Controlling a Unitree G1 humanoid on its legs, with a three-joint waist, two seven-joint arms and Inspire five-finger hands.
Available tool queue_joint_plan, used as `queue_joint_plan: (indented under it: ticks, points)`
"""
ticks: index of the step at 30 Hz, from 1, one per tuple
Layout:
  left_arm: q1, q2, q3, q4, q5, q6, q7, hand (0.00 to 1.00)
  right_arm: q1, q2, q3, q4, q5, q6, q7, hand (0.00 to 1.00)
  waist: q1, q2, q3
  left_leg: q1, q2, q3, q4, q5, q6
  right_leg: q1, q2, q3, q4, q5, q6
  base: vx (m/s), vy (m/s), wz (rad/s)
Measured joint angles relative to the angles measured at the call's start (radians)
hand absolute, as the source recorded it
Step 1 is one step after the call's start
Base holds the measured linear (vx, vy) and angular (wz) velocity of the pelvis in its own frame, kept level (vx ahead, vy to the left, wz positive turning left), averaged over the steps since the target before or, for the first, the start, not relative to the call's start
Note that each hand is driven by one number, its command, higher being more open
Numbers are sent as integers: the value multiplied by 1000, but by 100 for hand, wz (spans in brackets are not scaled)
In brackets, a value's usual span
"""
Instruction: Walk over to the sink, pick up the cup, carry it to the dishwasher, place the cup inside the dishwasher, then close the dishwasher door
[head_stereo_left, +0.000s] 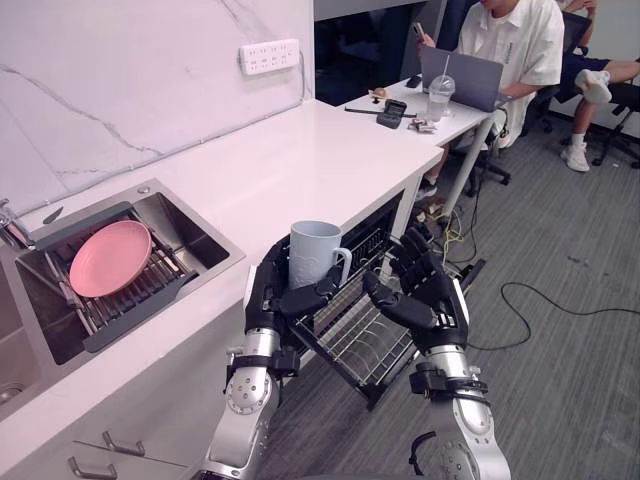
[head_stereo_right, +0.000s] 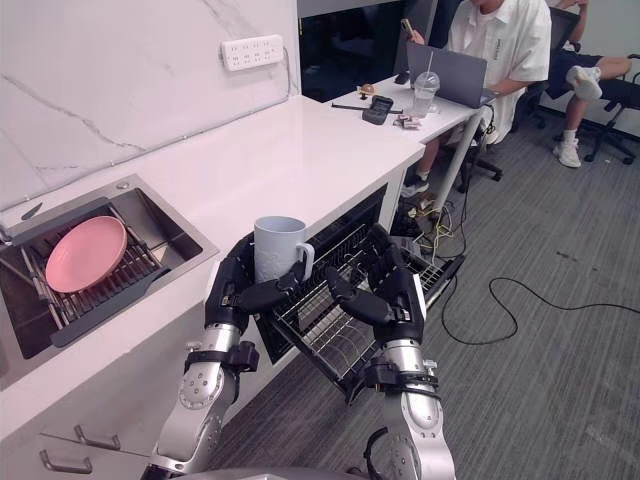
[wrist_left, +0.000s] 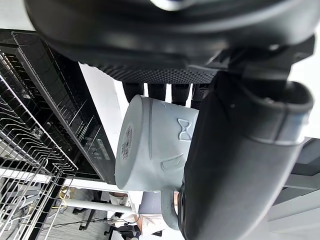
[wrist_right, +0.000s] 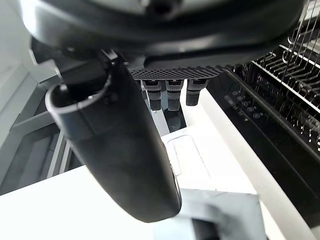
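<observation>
Trouble could have come if the left hand (head_stereo_left: 272, 298), wrapped round the pale blue cup (head_stereo_left: 313, 252) above the dishwasher rack (head_stereo_left: 362, 348), let go too soon and the cup fell on the wires, while the right hand (head_stereo_left: 432, 296) hung loose and empty over that rack.

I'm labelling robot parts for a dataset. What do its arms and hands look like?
Both arms are silver-grey rounded segments: left arm, right arm. A black clamp ring sits at each wrist. The left hand and right hand are black, with chunky segmented fingers and finely dotted palms.
</observation>
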Motion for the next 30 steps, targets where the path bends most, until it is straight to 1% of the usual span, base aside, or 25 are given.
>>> queue_joint_plan:
  ticks: [7,12,17,20,26,30]
  points:
    - [0,10,20,29,0,0,4,30,-19,-31,29,5,27,0,25,90,3,0,-4,-6,-8,28,2,8,7,5,-7,31,-61,54,8,-81,9,-13]
    - [-9,8,10,29,0,0,-3,30,-46,-45,41,25,28,0,30,90,2,0,-11,-16,-15,29,2,11,11,4,-15,33,-81,69,12,-15,0,-1]
    - [-42,9,-15,31,0,0,-18,30,-57,-53,46,45,37,0,30,90,3,2,-14,-26,-21,20,0,15,15,4,-22,24,-92,73,15,-13,-13,6]
    - [-52,10,-49,32,0,0,-35,30,-89,-55,47,78,43,0,30,90,3,2,-16,-31,-24,13,-3,18,19,4,-26,16,-93,73,16,-11,-15,9]
    - [-66,27,-111,32,-1,0,-66,30,-128,-57,38,112,72,-4,27,90,3,1,-20,-36,-33,-21,-35,46,22,3,-33,-16,-93,73,16,-27,-29,16]
    - [-66,27,-114,32,-2,0,-68,30,-127,-60,40,121,77,-5,27,90,5,1,-21,-40,-35,-33,-35,51,22,4,-36,-28,-92,73,16,-43,-28,10]
